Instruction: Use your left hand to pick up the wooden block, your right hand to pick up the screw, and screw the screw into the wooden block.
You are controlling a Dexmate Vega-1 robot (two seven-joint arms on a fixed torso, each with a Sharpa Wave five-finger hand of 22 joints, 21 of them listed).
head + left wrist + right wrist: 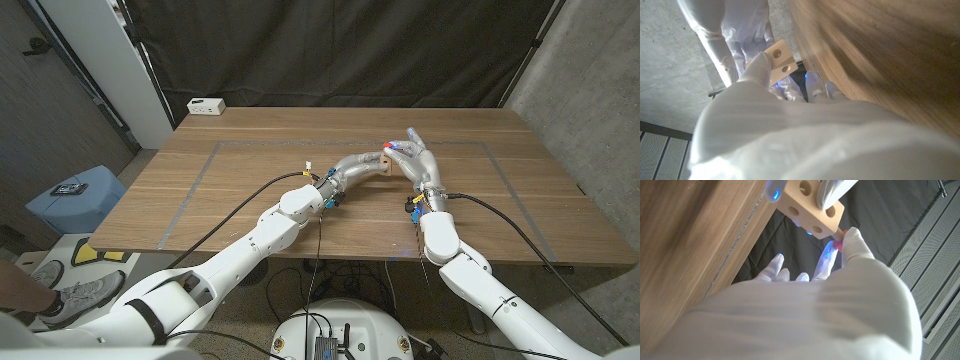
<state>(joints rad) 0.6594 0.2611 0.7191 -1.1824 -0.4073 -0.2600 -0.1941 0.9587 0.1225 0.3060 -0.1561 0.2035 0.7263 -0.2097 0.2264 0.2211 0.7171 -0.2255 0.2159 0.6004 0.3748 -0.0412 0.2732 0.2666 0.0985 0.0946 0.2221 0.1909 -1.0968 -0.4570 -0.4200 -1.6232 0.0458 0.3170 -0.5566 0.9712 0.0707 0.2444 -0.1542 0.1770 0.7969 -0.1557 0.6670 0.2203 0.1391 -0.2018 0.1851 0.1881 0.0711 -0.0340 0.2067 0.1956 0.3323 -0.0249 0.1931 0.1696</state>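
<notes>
Above the table's middle, my left hand [362, 167] holds the pale wooden block [384, 160] by its sides. The block [779, 56] shows two round holes in the left wrist view, with my left hand [790, 125] below it. My right hand [417, 160] meets the block from the right and pinches the red-headed screw [391, 147] against it. In the right wrist view the screw [838, 238] sits at the block's [810, 202] end face, pinched by my right hand [805, 305], its shaft touching the wood. A left fingertip [832, 187] lies across the block.
The wooden table [250, 200] carries a taped rectangle outline. A white box [206, 105] sits at the far left corner. A blue stool [75, 195] stands left of the table, and a person's shoe [75, 297] is on the floor.
</notes>
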